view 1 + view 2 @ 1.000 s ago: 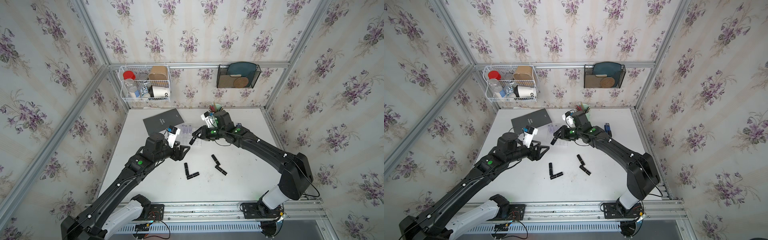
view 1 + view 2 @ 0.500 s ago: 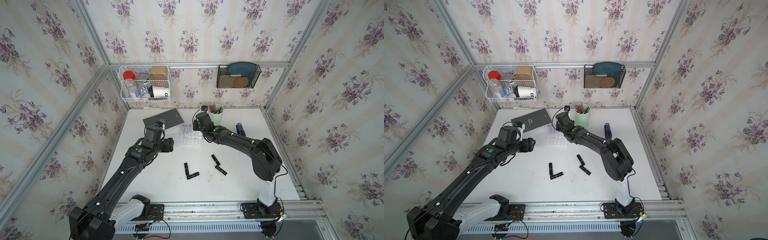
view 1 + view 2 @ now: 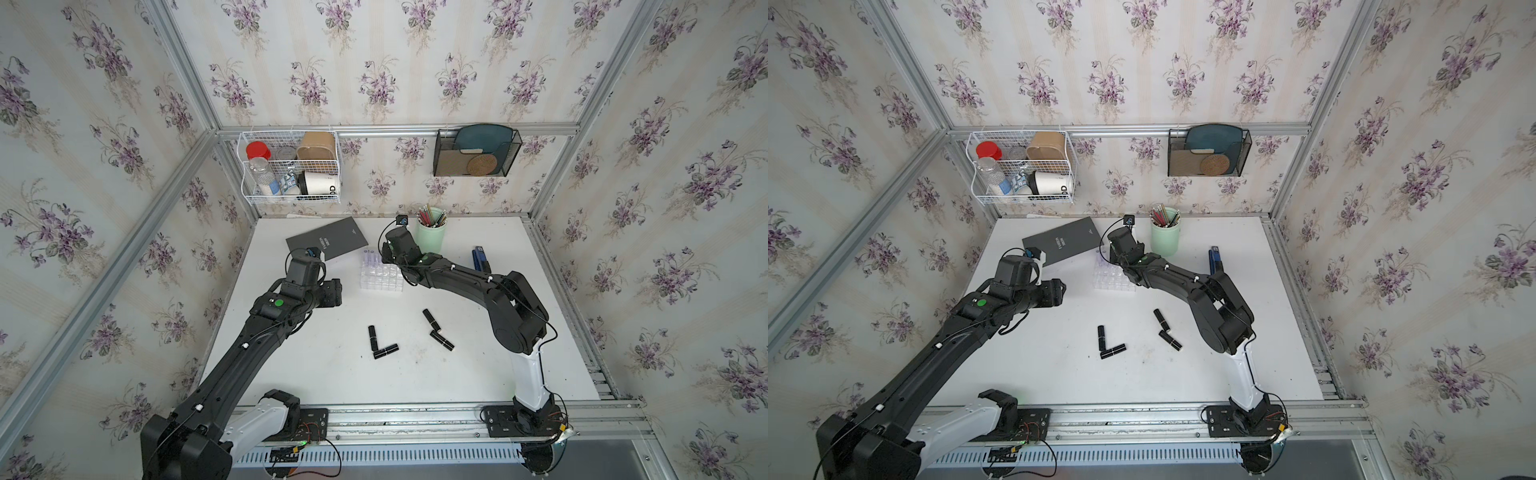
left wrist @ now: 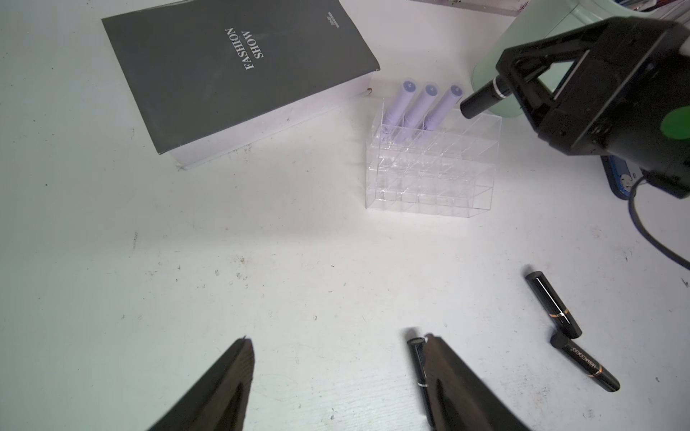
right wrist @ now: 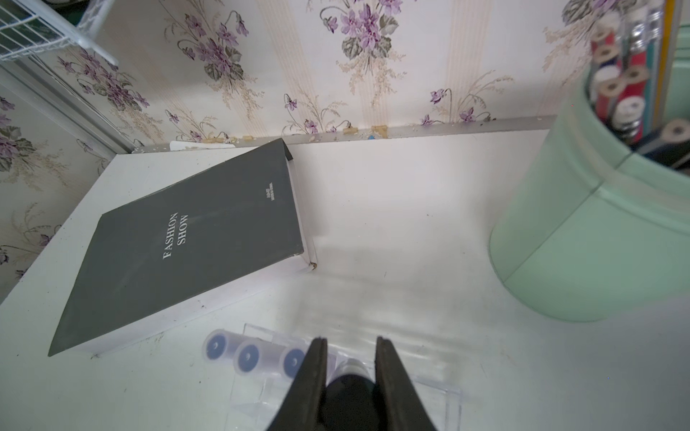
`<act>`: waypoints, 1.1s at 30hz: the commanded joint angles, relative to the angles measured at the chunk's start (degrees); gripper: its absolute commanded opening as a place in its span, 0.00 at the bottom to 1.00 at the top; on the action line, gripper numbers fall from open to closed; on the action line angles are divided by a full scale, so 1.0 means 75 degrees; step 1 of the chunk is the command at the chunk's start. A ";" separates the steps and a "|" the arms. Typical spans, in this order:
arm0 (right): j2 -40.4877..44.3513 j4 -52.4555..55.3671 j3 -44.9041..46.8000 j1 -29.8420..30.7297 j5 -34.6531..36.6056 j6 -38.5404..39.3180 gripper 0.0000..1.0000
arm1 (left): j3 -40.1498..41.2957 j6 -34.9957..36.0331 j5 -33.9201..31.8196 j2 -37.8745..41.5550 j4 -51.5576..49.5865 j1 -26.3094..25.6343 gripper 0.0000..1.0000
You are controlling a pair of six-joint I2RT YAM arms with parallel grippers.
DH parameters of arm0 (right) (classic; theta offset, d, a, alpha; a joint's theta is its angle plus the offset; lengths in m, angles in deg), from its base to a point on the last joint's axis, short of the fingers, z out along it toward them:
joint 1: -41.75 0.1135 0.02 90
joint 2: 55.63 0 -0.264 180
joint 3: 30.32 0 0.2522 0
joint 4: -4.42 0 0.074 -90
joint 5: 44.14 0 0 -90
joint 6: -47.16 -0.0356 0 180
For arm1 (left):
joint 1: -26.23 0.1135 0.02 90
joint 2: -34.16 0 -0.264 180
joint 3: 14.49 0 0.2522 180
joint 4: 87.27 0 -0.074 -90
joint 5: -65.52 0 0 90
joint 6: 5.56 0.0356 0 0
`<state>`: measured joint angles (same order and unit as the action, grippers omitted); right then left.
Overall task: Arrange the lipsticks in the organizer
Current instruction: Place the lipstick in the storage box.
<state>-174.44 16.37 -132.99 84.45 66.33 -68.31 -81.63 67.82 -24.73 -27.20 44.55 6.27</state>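
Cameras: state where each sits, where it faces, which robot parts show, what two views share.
Both top views: above the front rail, looking down on the table; left arm and right arm show.
Left wrist: on the left arm, facing the organizer; open left tool tips and right tool.
Right wrist: over the organizer, facing the back wall; right tool gripping black lipstick.
Both wrist views share the book.

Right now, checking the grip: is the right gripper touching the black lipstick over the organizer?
Touching. Right wrist view: right gripper clamps black lipstick on both sides.
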 commanded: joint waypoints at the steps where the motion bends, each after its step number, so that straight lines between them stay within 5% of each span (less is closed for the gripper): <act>1: -0.0066 -0.0230 -0.0017 0.0002 -0.0068 -0.0085 0.05 | 0.0016 0.0002 0.0098 0.0002 0.0159 0.0020 0.75; 24: -0.0476 -0.0073 -0.0021 0.0013 -0.0144 -0.0216 0.07 | 0.0142 -0.0022 0.0203 0.0189 0.0248 0.0061 0.74; 33: -0.0192 0.0468 -0.0310 0.0007 -0.0389 -0.0195 0.46 | 0.0072 -0.0226 0.0013 0.0248 0.0070 0.0077 0.79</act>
<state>-177.50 18.45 -135.13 84.49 64.15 -69.47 -80.61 67.53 -23.55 -25.60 45.30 6.73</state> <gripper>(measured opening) 0.459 0.773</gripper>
